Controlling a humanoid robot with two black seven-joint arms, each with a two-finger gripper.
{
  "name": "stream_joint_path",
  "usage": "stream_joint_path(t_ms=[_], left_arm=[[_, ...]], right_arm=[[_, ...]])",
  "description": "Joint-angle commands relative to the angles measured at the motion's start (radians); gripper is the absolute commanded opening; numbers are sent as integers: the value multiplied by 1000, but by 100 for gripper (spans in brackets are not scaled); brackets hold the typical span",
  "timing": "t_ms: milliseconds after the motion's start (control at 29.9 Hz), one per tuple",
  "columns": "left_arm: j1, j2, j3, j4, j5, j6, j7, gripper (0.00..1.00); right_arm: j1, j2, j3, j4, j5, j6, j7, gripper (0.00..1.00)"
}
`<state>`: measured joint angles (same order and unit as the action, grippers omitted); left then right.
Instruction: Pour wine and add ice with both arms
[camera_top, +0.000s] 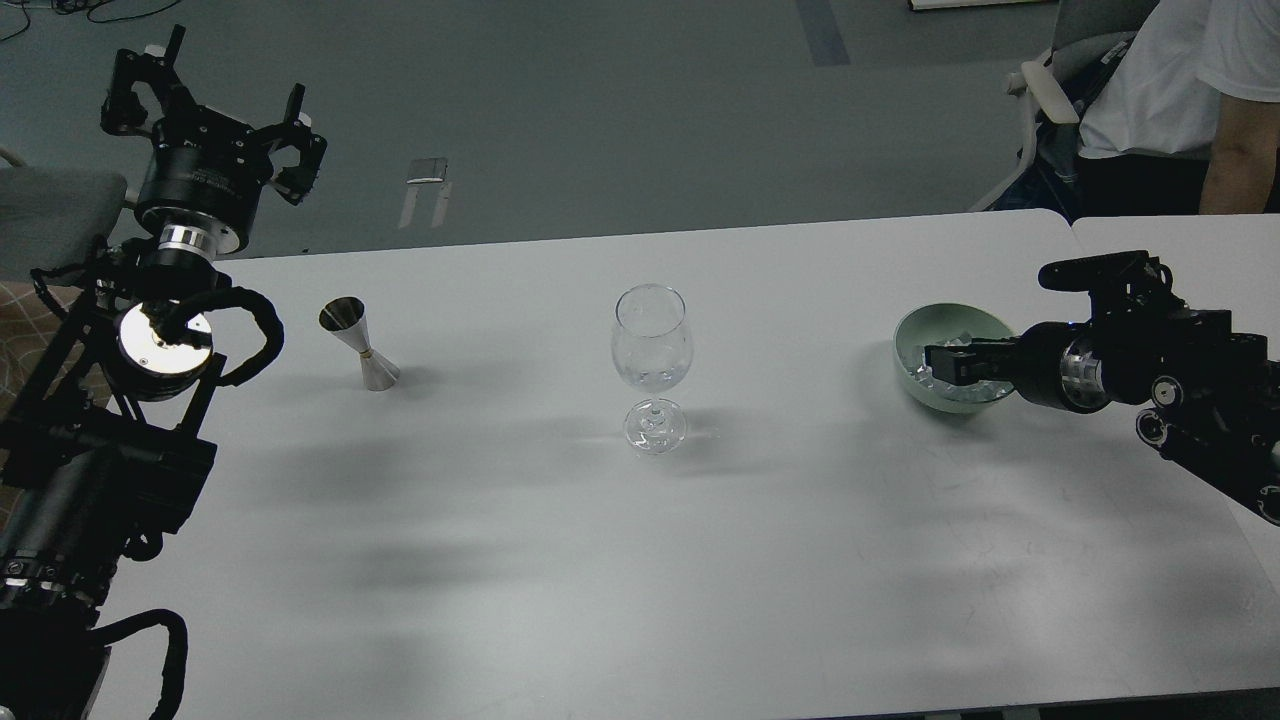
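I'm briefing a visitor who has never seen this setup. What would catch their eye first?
Probably the empty wine glass standing alone mid-table, with a small metal jigger to its left. Next, the right gripper reaching into the pale green bowl of ice at the right, while the left gripper is raised, open, beyond the table's far-left corner.

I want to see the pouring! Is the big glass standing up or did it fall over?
Standing up. The wine glass rests on its round foot on the white table, stem straight, open mouth on top. It looks empty.
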<state>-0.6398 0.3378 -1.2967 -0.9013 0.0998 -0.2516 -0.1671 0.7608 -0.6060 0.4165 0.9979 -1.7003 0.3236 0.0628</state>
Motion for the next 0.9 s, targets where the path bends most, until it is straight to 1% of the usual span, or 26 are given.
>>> stream_joint_path(t_ms=[0,134,434,568,602,635,869], left_arm=[[-4,9,-15,-10,-72,29,3,98],[-9,12,-15,-8,-74,34,3,98],[-8,12,-15,-8,-74,34,3,98],[-9,13,-15,-8,-74,34,3,98],[-8,13,-15,-8,-74,34,3,98],[-5,13,-15,-8,-72,34,3,98],[-1,26,-15,-8,-75,34,3,98]], right_arm=[[0,5,-1,-15,-68,-1,0,55],[2,26,1,-35,-84,-9,-1,54],[9,29,4,-30,-79,-14,-1,54],[12,28,4,-22,-75,-14,-1,50],[12,26,4,-21,-75,-14,-1,48],[12,23,4,-21,-71,-12,-1,43],[-2,6,7,7,-70,-12,0,42]])
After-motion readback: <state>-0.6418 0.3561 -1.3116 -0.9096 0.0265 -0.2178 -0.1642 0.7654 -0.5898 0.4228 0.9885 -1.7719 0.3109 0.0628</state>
